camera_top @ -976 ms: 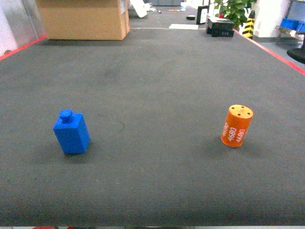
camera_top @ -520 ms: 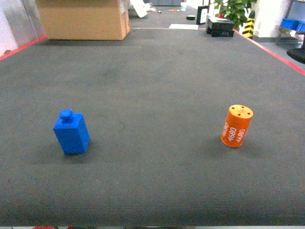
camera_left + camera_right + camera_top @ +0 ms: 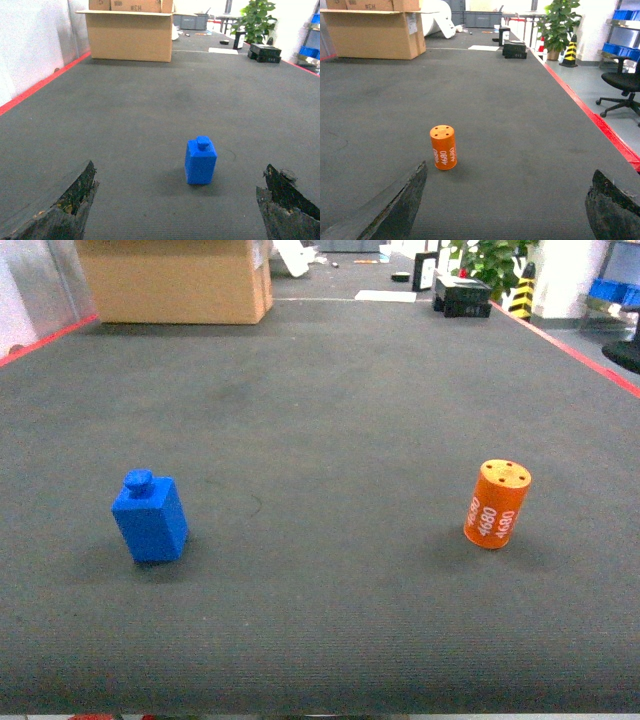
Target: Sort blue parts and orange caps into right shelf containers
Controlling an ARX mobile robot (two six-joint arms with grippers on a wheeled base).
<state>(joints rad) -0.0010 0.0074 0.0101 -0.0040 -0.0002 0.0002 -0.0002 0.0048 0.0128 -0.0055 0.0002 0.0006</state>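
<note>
Blue part (image 3: 201, 161) ahead of open left gripper (image 3: 177, 210), untouched

Brown cardboard box (image 3: 176, 280) at far left of dark carpet (image 3: 330, 400) w/ red edge tape; potted plant (image 3: 559, 22), traffic cone (image 3: 570, 51), office chair (image 3: 624, 85) far right

This looks like a big workshop or warehouse room. A dark grey carpet (image 3: 520, 125) with red edge lines (image 3: 600, 125) covers the floor, and there is a cardboard box (image 3: 175, 280), a striped safety cone (image 3: 570, 50), shelves with blue crates (image 3: 620, 50) and an office chair (image 3: 622, 87)
</note>
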